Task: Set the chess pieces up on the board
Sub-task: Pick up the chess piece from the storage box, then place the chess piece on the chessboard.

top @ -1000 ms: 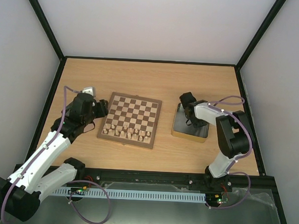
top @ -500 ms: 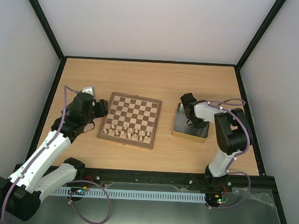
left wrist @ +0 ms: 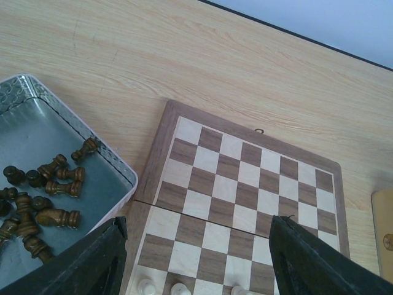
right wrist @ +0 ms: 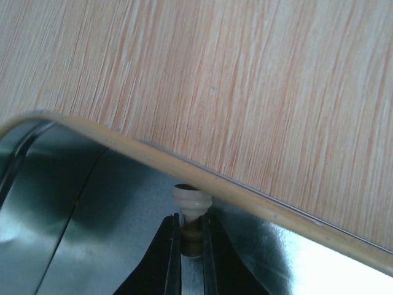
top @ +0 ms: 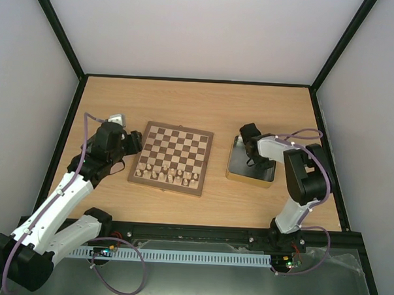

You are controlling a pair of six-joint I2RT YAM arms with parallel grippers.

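Pale piece (right wrist: 191, 201) between right fingers (right wrist: 172, 251) (wrist view only).

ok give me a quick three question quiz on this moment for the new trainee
1. True or false: the right gripper is shut on a pale chess piece inside the gold tin.
2. Multiple choice: in the left wrist view, the dark pieces lie
A) in the grey tray beside the board
B) on the board's squares
C) on the bare table
3. Short answer: is the left gripper open or shut?

Key: 1 true; 2 A; 3 open, with its fingers wide apart above the board's edge and nothing between them.
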